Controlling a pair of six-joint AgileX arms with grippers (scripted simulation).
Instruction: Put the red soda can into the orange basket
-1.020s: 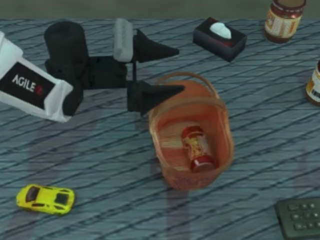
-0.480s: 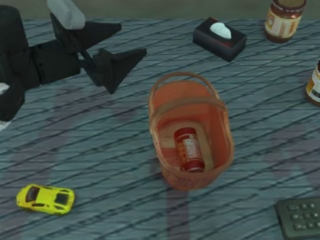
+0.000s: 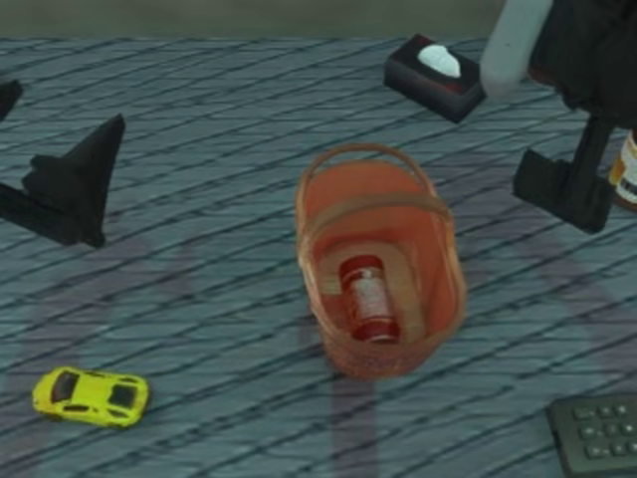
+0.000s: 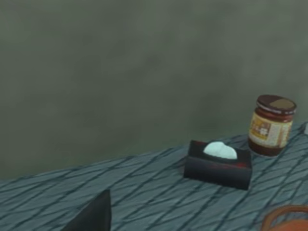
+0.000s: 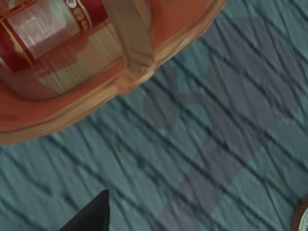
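The table (image 3: 199,259) carries everything here, and near its middle sits the orange basket (image 3: 438,299), the biggest thing on it, handle arched across the top. Lying on its side on the pale slats inside is the red soda can (image 3: 366,299), well within the rim, so to my eye the can is in place; the right arm is still coming in toward the basket. The left gripper (image 3: 70,194) hangs at the table's left edge, well apart from the basket, and holds nothing; only one dark finger shows, so I cannot tell how wide it stands. The right gripper (image 3: 562,189) hovers near the right edge by the far corner, also empty, its spread equally unclear. A tissue box (image 3: 436,76) sits at the far edge, a keypad (image 3: 597,433) at the near right corner, a yellow toy car (image 3: 92,395) near the near left corner.
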